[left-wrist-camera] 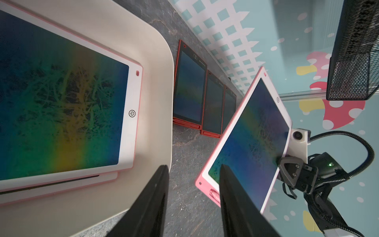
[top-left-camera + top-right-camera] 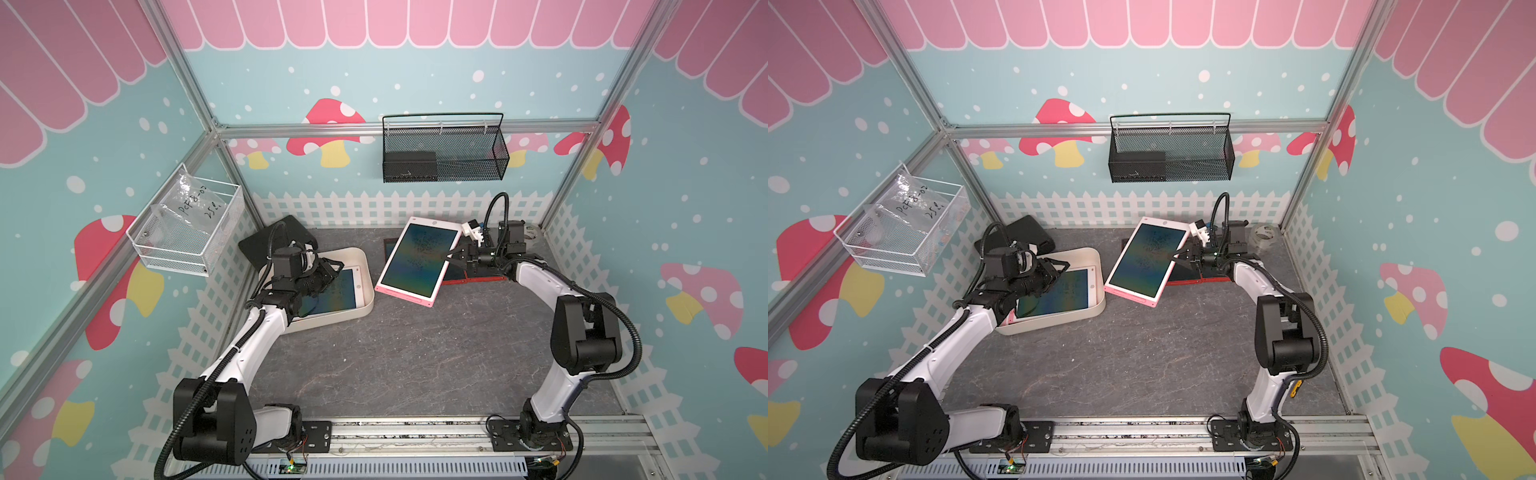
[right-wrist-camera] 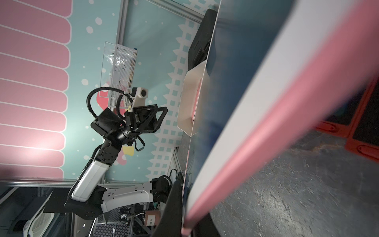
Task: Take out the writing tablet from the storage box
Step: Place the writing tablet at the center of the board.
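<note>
Your right end effector (image 2: 454, 258) is pinching the pink writing tablet (image 2: 417, 259) by its long edge, holding it tilted just beside the storage box (image 2: 368, 286), fully outside it. Its low corner seems clear of the tabletop (image 2: 415, 353), though the view leaves that unsure. Your left end effector (image 2: 336, 266) hovers over the box, fingers spread, gripping nothing. A second tablet (image 2: 334, 291) lies flat inside the box.
</note>
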Motion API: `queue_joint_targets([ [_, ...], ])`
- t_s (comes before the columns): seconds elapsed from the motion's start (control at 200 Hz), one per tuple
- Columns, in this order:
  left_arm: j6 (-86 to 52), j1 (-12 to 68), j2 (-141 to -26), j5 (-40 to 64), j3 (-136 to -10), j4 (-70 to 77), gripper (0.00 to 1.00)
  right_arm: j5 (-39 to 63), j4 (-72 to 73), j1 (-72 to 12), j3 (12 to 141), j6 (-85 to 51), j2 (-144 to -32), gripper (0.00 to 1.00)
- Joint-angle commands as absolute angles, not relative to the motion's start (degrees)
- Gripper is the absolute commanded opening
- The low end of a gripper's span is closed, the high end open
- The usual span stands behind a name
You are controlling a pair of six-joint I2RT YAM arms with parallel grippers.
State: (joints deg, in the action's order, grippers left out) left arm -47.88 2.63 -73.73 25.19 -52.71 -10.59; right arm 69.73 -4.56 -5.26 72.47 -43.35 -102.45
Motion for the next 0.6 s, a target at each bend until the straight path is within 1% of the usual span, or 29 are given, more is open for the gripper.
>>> queue_joint_targets([
  [0.0, -45.8, 1.17, -74.08, 26.46, -54.49, -11.31, 0.43, 70.9, -13.66, -5.4, 69.66, -33.89, -100.44, 0.0],
  [0.25, -45.9, 0.26, -76.92, 28.42, -55.25, -9.26, 0.43, 69.56, -27.52, -5.42, 68.11, -21.39, -99.68, 0.0],
  [0.59, -42.29, -0.22, -79.54, 29.96, -58.24, -10.65, 0.41, 67.94, -30.32, -6.85, 61.98, -17.03, -99.09, 0.0],
])
